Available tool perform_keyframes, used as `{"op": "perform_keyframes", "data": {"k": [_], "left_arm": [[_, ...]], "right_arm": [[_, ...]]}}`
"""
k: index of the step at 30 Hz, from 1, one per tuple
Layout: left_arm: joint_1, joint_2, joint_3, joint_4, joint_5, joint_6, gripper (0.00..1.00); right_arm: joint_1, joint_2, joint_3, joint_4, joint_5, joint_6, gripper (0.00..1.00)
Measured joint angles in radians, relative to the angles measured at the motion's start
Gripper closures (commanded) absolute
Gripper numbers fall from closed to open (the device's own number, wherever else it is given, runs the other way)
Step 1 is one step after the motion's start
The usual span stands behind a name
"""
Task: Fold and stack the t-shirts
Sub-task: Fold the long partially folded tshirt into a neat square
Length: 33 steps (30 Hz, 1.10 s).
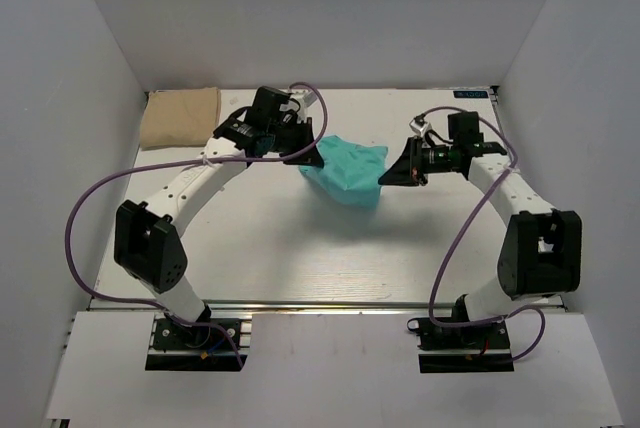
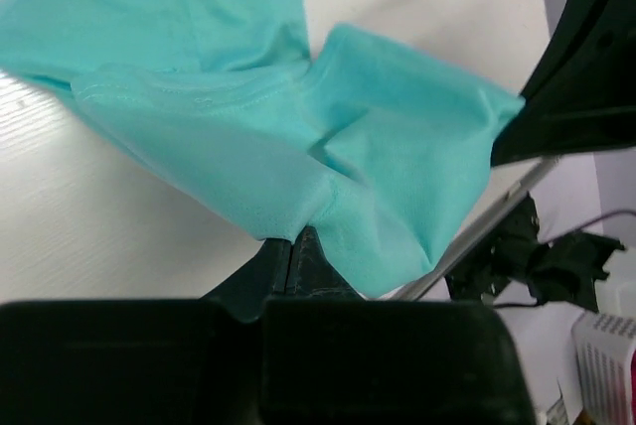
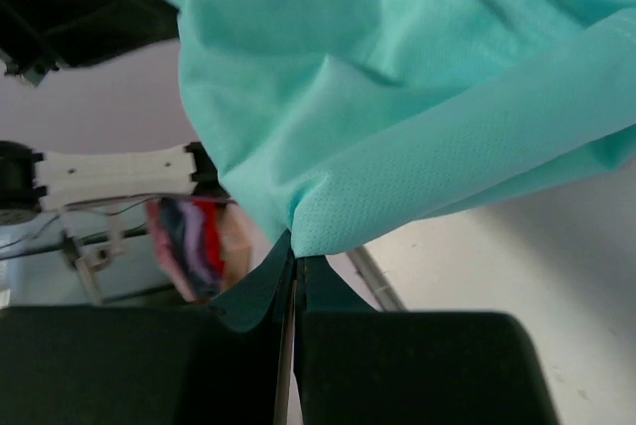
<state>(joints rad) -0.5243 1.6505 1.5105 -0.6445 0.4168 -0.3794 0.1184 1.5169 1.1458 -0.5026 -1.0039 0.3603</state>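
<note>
The teal-green t-shirt hangs bunched between my two grippers above the middle of the table. My left gripper is shut on its left edge; in the left wrist view the cloth rises from the closed fingertips. My right gripper is shut on its right edge; in the right wrist view the cloth fans out from the closed jaws. The tan-beige t-shirt lies folded at the table's far left corner.
White walls enclose the table on the left, right and back. Purple cables loop from both arms. Beyond the table's edge a bundle of coloured cloth shows in the right wrist view.
</note>
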Motion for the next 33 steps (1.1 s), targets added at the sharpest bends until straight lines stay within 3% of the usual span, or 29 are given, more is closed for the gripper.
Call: {"op": "perform_keyframes", "data": {"k": [14,20,27,33], "left_arm": [[0.081,0.023,-0.064,-0.031,-0.096,-0.118,1.00],[0.110,0.085,-0.052,0.026,-0.071,-0.136,1.00],[0.136,0.277,0.121,0.059,-0.037,-0.138,1.00],[0.172,0.406,0.267,0.075,0.012,-0.140,1.00]], "right_arm": [[-0.060,0.040,-0.272,0.335,-0.204,0.248,1.00],[-0.072,0.101,-0.218,0.438,-0.209,0.298,1.00],[-0.090,0.196,-0.118,0.569,-0.212,0.369,1.00],[-0.098,0.375,-0.055,0.772,-0.234,0.525,1.00]]}}
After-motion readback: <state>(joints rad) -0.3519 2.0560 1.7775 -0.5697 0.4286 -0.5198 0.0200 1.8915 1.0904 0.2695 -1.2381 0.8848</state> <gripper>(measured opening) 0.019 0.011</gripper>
